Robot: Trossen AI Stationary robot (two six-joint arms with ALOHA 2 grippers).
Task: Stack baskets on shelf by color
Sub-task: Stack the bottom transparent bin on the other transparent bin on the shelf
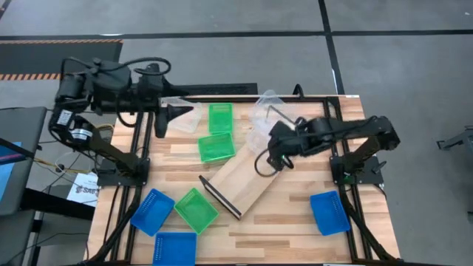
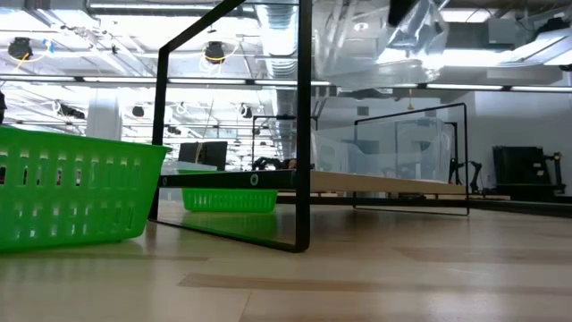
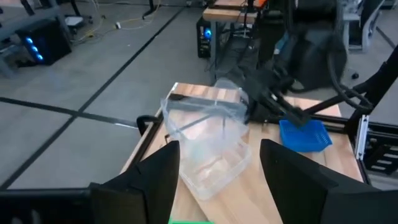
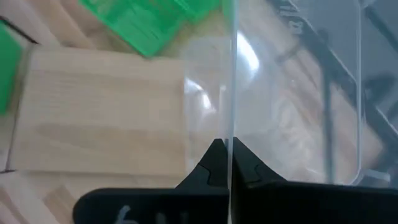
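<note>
Wooden shelf (image 1: 240, 179) lies diagonally across the table (image 1: 295, 229).

Slatted light-wood tabletop (image 1: 295, 222) with black metal edge rails (image 1: 140, 159). Grey tiled floor (image 1: 244, 18) around it, black-and-orange hazard tape strip (image 1: 29, 76) alongside. White printed paper sheet (image 1: 83, 190) just off the table's edge. Dark computer tower with blue lights (image 3: 38, 42) on the floor.

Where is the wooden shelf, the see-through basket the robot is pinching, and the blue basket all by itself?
shelf (image 1: 238, 181): high view, middle of its bare board.
clear basket (image 4: 298, 93): right wrist view, its see-through wall.
blue basket (image 1: 329, 213): high view, its perforated bottom.
</note>
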